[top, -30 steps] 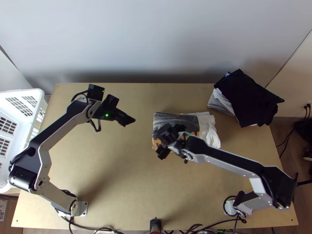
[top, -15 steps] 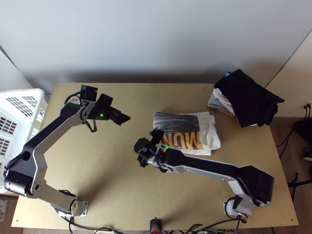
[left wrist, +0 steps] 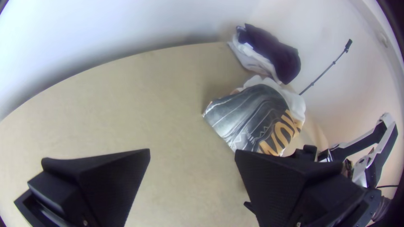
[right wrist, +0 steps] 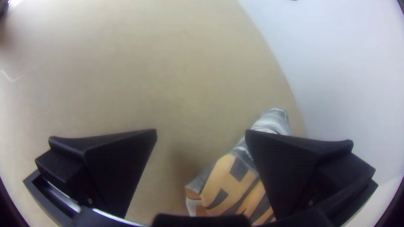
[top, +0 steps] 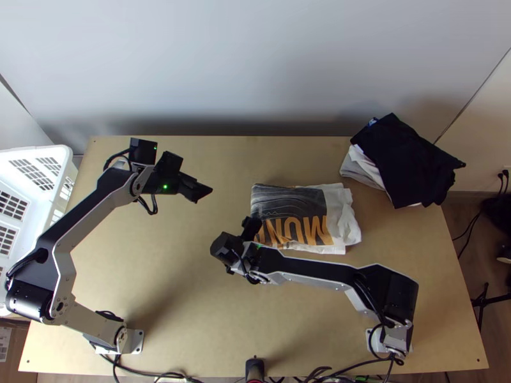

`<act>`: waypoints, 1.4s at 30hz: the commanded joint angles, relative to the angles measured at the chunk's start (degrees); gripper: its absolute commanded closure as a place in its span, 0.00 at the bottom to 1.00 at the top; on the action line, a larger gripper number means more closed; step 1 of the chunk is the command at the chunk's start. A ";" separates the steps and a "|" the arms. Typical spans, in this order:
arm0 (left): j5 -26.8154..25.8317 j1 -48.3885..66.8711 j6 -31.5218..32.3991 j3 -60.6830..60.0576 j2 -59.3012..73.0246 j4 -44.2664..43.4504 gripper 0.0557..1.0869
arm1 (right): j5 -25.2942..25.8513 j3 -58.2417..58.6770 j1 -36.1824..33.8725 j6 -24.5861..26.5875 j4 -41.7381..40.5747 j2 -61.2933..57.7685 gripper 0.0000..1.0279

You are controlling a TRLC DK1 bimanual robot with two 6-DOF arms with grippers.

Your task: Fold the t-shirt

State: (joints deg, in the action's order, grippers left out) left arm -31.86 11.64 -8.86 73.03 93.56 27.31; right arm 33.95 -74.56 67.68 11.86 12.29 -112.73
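White-linked, elbow-bent, with flat black left jaws (top: 203, 193) apart and right jaws (top: 239, 248) likewise, near folded grey-and-white cloth t-shirt (top: 300, 210)

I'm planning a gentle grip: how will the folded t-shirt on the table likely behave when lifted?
The t-shirt would probably droop, since its edges look soft and rumpled. Its stacked layers may slip open if only the top one is pinched. Thin-looking fabric suggests it is light.

The t-shirt (top: 287, 204) is white, with a charcoal panel crossed by thin pale wavy lines and zigzags, and bold orange lettering; the top garment (top: 402, 156) is black over white and pale grey cloth (top: 361, 168); the surface (top: 185, 249) is light tan, the basket (top: 54, 150) white, the left tool (top: 203, 191) and right tool (top: 240, 247) black
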 commanded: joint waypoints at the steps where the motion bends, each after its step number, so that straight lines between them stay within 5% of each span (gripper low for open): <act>1: 0.04 -0.13 -0.19 0.00 -0.39 -0.06 0.05 | 3.66 0.39 -1.59 0.18 -1.40 -1.44 0.05; 12: 0.04 -0.56 -0.37 0.18 -0.92 -0.06 0.05 | 10.17 4.60 -3.43 -0.61 -1.40 -0.83 0.05; 27: 0.04 -0.92 -0.28 1.06 -1.54 0.02 0.05 | 12.19 5.13 -9.50 0.80 -4.30 -3.11 0.06; 30: -0.05 -1.00 -0.28 1.06 -1.54 0.11 0.05 | 12.28 5.13 -9.58 0.80 -4.65 -2.94 0.26; 35: -0.05 -0.92 -0.10 1.06 -1.80 0.11 0.05 | 15.26 6.19 -8.79 5.37 -9.31 -2.67 0.98; 42: -0.05 -0.83 0.07 1.14 -2.06 0.11 0.05 | 15.18 8.38 -9.50 4.05 -17.13 5.15 0.97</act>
State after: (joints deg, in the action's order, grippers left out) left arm -31.83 10.74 -9.02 74.08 91.74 27.44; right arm 48.56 -67.57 58.67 16.19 2.15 -113.45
